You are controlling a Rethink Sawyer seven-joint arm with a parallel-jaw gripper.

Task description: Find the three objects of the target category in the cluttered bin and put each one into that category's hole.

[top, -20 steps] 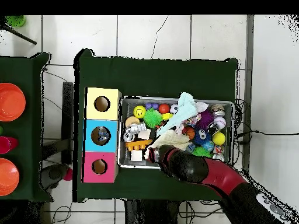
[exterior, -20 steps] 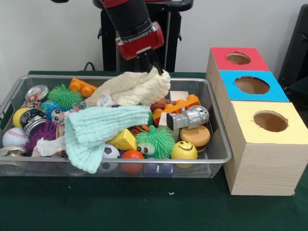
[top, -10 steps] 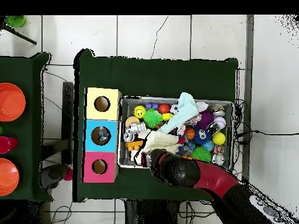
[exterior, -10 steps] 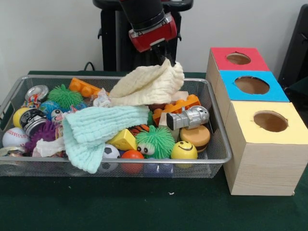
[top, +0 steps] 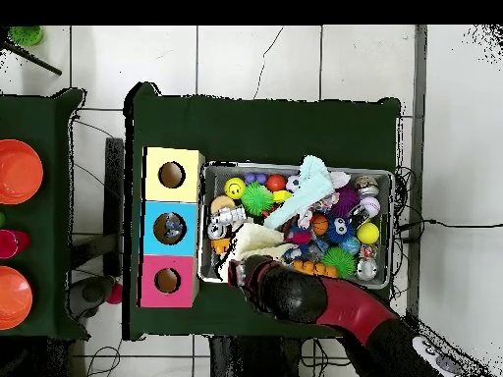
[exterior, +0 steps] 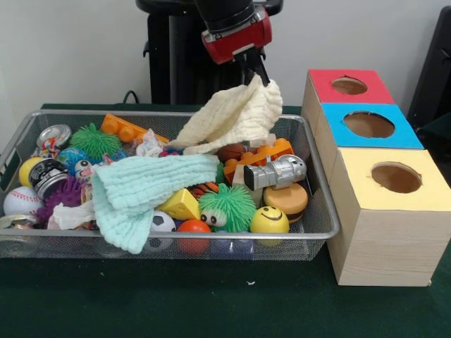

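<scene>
My gripper (exterior: 257,76) is shut on the top corner of a cream cloth (exterior: 236,116), which hangs above the back right of the wire bin (exterior: 320,211), its lower edge trailing over the toys. In the overhead view the cream cloth (top: 257,239) shows beside the arm, near the bin's left end. A mint green cloth (exterior: 141,186) lies draped over toys at the bin's front left, and the overhead view shows this mint cloth (top: 309,184) too. The three boxes stand beside the bin: red hole box (exterior: 349,86), blue hole box (exterior: 368,124), yellow hole box (exterior: 396,177).
The bin holds several toys: a yellow smiley ball (exterior: 269,220), a green spiky ball (exterior: 227,206), a silver robot figure (exterior: 276,172), orange bricks (exterior: 257,156), a baseball (exterior: 21,201), cans (exterior: 48,176). Orange bowls (top: 18,172) sit on a side table.
The gripper has risen and moved right toward the boxes, carrying the cream cloth with it. More of the cloth has lifted off the toys, uncovering more of the orange bricks.
</scene>
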